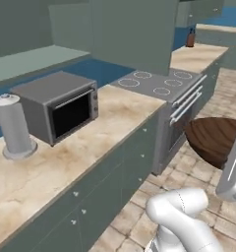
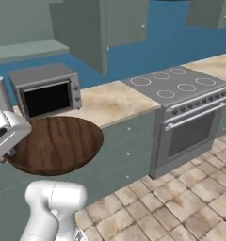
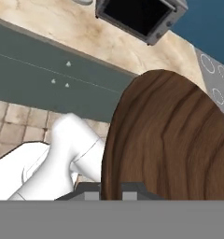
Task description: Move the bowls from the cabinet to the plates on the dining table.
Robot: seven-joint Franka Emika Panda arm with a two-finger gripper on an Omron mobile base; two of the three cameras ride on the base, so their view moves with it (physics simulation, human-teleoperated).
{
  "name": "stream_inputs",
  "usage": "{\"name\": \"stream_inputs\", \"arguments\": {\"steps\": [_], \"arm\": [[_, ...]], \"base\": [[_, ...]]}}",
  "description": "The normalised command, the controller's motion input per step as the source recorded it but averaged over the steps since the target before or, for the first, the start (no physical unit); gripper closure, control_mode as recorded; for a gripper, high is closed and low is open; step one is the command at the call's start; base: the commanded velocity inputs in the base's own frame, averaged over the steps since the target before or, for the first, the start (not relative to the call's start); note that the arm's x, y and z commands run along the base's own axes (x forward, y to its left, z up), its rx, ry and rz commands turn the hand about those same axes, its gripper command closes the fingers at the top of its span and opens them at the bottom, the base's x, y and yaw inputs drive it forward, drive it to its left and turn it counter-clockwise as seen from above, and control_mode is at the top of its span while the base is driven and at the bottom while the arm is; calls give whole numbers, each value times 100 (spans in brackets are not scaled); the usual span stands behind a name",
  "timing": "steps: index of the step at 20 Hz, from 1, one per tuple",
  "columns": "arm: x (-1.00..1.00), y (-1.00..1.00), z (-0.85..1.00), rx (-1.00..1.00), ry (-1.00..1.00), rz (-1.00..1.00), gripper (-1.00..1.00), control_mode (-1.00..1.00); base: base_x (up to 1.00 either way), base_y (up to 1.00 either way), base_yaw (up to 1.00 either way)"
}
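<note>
So rn your gripper [image 3: 110,193] is clamped tight on the rim of the brown wood-grain bowl [image 2: 56,143], fingers pinched w/ the bowl edge between them in the hand view. The bowl's up in the air, not resting on anything, carried in front of the lower cabinet fronts [image 1: 98,189] and above the tiled floor [image 2: 181,197]. In the left base view you see the bowl [image 1: 213,138] off at the right edge, next to the white arm [image 1: 181,216], roughly level w/ the stove front. In the right base view it hangs at lower left, overlapping the counter edge.

Behind it on the marble-look counter [image 1: 51,162] you've got the grey toaster oven [image 1: 61,106], door facing out, and a pale grey cylinder thing on a round base [image 1: 14,125] just beside it to the left. The stove [image 2: 185,113] w/ ring burners sits further right along the same run, grey-green wall cabinets [image 2: 98,28] above, blue wall behind.
</note>
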Motion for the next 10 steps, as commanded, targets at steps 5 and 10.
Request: {"name": "stream_inputs", "arguments": {"steps": [5, 10], "arm": [[0, 0, 0, 0, 0, 0, 100, 100], [0, 0, 0, 0, 0, 0, 100, 100]], "base": [[21, 14, -73], [31, 20, -68]]}}
